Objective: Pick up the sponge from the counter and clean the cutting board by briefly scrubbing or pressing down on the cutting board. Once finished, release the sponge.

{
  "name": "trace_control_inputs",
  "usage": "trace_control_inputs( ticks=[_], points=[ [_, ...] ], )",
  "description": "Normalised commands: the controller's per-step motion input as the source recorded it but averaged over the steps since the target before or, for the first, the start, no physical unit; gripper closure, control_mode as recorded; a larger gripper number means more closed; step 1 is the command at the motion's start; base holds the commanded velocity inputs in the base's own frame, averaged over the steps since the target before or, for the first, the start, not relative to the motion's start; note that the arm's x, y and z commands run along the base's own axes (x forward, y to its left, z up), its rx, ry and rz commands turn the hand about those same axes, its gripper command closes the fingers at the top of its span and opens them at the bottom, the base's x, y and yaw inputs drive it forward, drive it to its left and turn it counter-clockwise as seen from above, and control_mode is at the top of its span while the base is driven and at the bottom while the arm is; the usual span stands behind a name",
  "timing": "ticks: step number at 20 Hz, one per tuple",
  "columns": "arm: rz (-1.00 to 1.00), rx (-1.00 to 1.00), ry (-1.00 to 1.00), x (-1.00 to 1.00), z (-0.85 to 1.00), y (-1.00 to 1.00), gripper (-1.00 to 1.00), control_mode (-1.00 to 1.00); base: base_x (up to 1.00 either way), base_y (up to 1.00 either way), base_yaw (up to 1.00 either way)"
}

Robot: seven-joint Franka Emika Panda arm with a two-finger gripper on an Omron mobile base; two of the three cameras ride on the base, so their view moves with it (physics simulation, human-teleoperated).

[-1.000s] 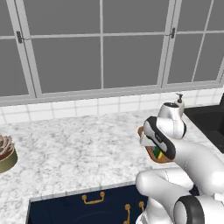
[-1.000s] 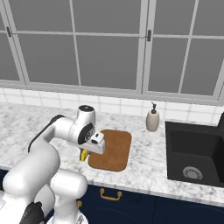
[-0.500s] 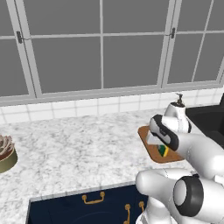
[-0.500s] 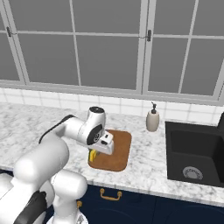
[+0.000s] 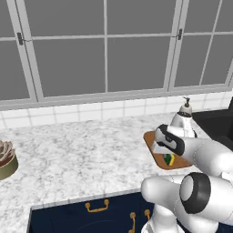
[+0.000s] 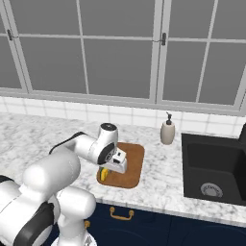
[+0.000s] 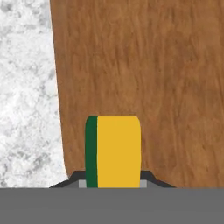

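Your pincer (image 6: 111, 169) is clamped on the sponge (image 6: 103, 174), holding it low over the board (image 6: 130, 166). In the hand view the sponge (image 7: 113, 151) sits between the finger tips, turned on its side, with the thin green layer to the left and the broad yellow face toward the camera. The board's (image 7: 144, 83) wood grain lies behind and around it, and its left edge and rounded corner meet the marbled desk (image 7: 26, 96) just beside the sponge.

From the left base view you can see the sponge (image 5: 169, 159) as a small green and yellow patch under the white hand, over the near part of the board (image 5: 153, 141). From the right base view it hangs at the board's near left corner, with the yellow showing below the hand. You cannot tell from these views whether the sponge is actually pressing on the wood or just above it.

The board lies flat on the desk (image 6: 43, 134), between the arm and the soap bottle (image 6: 167, 132), which stands near the tiled wall. The black sink (image 6: 216, 168) is to the right of the bottle and board. Far to the left on the desk (image 5: 82, 150), a low round bowl (image 5: 7, 160) sits well apart from everything else.
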Motion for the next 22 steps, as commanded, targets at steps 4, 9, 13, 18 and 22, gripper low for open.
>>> trace_control_inputs(
  ticks=[4,9,13,18,22],
  points=[
    [0.00,0.00,0.00,0.00,0.00,-0.54,1.00,-1.00,0.00,0.00,0.00],
    [0.00,0.00,0.00,0.10,0.00,-0.66,1.00,-1.00,0.00,0.00,0.00],
    [0.00,0.00,0.00,0.37,0.00,-0.54,1.00,-1.00,0.00,0.00,0.00],
    [0.00,0.00,0.00,0.43,0.00,-0.40,1.00,-1.00,0.00,0.00,0.00],
    [0.00,-0.02,-0.07,0.12,0.00,-0.02,1.00,-1.00,0.00,0.00,0.00]
  ],
)
